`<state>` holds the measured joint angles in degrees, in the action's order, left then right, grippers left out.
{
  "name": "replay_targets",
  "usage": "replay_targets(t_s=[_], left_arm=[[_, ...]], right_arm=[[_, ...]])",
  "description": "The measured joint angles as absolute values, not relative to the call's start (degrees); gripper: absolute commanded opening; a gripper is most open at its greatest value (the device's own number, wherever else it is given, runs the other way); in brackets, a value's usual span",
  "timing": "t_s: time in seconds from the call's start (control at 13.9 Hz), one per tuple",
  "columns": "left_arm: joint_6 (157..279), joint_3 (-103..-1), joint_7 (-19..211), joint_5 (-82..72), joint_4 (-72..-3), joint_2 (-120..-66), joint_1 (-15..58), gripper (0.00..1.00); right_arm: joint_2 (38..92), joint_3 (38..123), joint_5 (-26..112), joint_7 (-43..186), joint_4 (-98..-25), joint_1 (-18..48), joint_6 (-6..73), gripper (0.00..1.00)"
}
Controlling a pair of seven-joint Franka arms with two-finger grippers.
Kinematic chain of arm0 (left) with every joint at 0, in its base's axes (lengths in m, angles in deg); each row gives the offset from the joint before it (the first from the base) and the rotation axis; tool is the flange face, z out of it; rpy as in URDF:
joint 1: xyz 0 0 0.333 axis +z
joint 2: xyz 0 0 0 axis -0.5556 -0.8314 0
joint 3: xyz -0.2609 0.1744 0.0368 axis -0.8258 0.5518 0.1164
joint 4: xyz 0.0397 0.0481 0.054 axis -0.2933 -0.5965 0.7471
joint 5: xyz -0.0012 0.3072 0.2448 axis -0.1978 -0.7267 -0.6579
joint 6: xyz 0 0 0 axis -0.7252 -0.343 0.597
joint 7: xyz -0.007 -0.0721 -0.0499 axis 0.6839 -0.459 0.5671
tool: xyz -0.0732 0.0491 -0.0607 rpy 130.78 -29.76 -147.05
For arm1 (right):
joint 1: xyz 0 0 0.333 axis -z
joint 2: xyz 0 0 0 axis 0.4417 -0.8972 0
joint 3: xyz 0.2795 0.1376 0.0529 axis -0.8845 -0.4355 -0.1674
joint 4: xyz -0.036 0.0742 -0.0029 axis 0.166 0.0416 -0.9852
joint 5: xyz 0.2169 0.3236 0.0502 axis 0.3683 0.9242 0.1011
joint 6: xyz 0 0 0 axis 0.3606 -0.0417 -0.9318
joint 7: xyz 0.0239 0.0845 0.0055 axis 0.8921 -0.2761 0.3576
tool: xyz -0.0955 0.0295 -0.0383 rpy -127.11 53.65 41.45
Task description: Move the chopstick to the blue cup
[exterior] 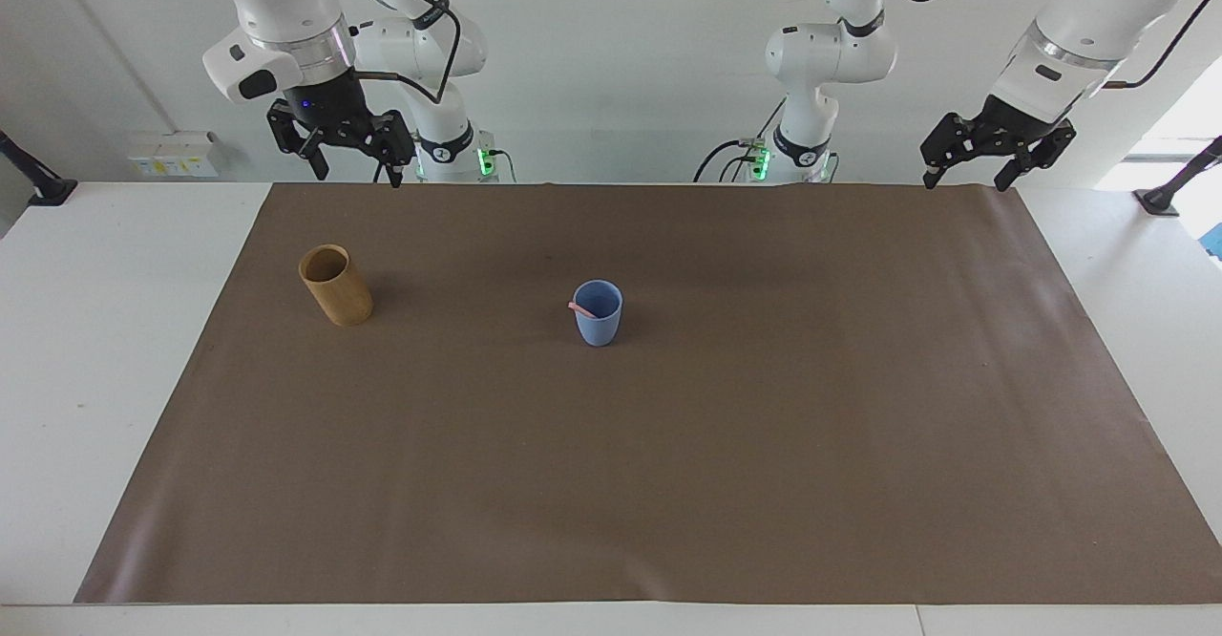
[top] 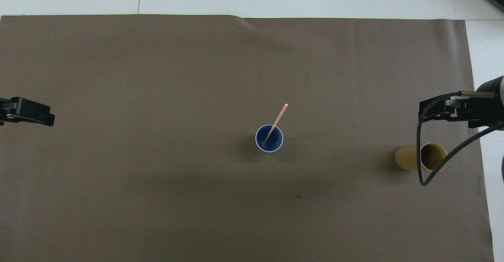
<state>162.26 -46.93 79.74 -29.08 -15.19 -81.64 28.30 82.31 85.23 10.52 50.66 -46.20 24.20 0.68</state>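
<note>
The blue cup (exterior: 599,314) stands upright in the middle of the brown mat; it also shows in the overhead view (top: 269,138). A light pink chopstick (top: 275,124) leans in it, its top past the rim; only a short pink end (exterior: 581,309) shows in the facing view. My right gripper (exterior: 355,160) is open and empty, raised over the mat toward the right arm's end, above the tan cup. My left gripper (exterior: 964,166) is open and empty, raised over the mat toward the left arm's end.
A tan wood-coloured cup (exterior: 335,285) stands toward the right arm's end of the mat, also in the overhead view (top: 427,157). The brown mat (exterior: 668,464) covers most of the white table.
</note>
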Motion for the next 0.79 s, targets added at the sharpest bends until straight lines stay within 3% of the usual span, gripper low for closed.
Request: replay_targets(t_s=[0.79], left_arm=[[162.26,-46.93,79.74,-29.08,-15.19,-81.64,28.3,1.0]], right_arm=[[82.31,85.3,11.06,50.66,-46.3,23.63,0.71,1.0]])
